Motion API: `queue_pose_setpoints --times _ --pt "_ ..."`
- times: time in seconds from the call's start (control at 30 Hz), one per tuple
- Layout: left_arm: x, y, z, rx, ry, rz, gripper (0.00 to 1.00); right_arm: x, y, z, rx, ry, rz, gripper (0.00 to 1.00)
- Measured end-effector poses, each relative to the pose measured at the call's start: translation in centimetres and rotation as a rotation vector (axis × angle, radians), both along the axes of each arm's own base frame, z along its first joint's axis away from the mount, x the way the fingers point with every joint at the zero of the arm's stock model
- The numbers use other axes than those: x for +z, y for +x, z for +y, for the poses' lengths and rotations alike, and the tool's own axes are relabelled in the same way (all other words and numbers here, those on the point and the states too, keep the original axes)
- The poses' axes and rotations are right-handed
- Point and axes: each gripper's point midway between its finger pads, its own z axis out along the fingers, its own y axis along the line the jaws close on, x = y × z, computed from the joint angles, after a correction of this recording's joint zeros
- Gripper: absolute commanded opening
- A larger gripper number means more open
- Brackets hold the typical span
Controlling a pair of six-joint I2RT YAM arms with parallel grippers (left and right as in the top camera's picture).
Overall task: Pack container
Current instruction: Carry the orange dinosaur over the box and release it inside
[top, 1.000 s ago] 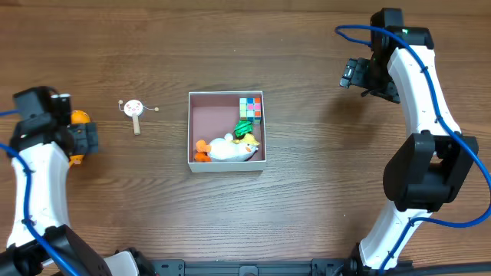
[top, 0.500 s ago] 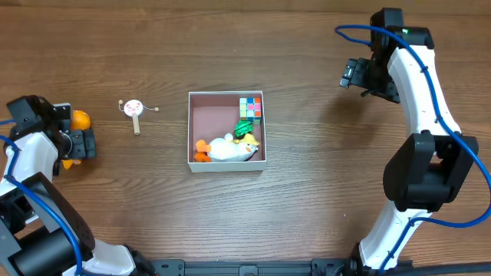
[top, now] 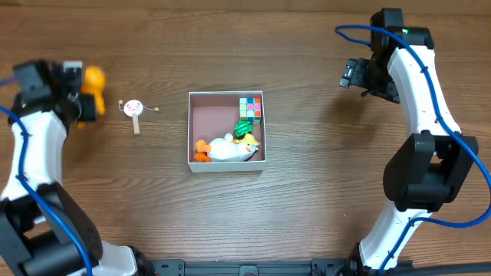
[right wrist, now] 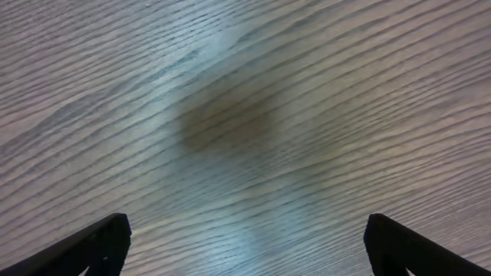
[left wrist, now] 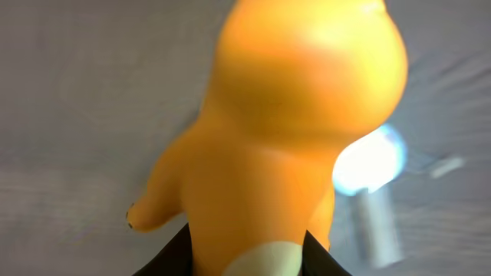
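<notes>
The container (top: 190, 132) is a square white-walled box with a mauve floor, in the middle of the table. Inside it lie a coloured cube (top: 250, 108), a green toy (top: 244, 126) and a white toy (top: 230, 149) with orange parts. At the far left my left gripper (top: 80, 98) is shut on an orange figure toy (top: 94, 83), held off the table. In the left wrist view the orange figure toy (left wrist: 291, 130) fills the frame between the dark fingers (left wrist: 165, 259) of the left gripper (left wrist: 245, 257). My right gripper (top: 354, 74) hangs open at the far right; the right gripper (right wrist: 249, 245) shows only bare wood beneath.
A small round rattle on a stick (top: 134, 109) lies on the wood between the left gripper and the container; it appears blurred (left wrist: 372, 165) behind the orange toy. The right arm's base stands at the near edge, right of the middle.
My left gripper closed on the orange figure toy and carried it up and toward the far side of the table. The right arm stayed still.
</notes>
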Motion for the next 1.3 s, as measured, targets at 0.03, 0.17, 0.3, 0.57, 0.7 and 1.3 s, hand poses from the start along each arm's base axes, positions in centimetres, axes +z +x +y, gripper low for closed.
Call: queue_pose_setpoints --times 0.03,0.17,0.3,0.57,0.7,1.3 --pt "1.6 0.8 -1.4 -0.025 -0.005 -0.033 0.35 0.0 0.0 0.0 0.0 0.0 0.0 1.0" --pt "8.4 0.7 -11.5 -0.215 -0.072 -0.13 0.35 0.0 0.0 0.0 0.0 0.0 -0.001 1.0" --pt "9.3 -4.1 -21.6 -0.448 -0.121 -0.044 0.31 0.0 0.0 0.0 0.0 0.0 -0.001 1.0" --pt "4.9 -5.7 -27.0 -0.573 -0.142 0.097 0.41 0.0 0.0 0.0 0.0 0.0 0.0 1.0" --pt "1.5 -4.5 -27.4 -0.571 -0.142 0.162 0.44 0.0 0.0 0.0 0.0 0.0 0.0 1.0" --pt "4.6 -2.5 -26.8 -0.518 -0.14 0.155 1.0 0.0 0.0 0.0 0.0 0.0 0.0 1.0"
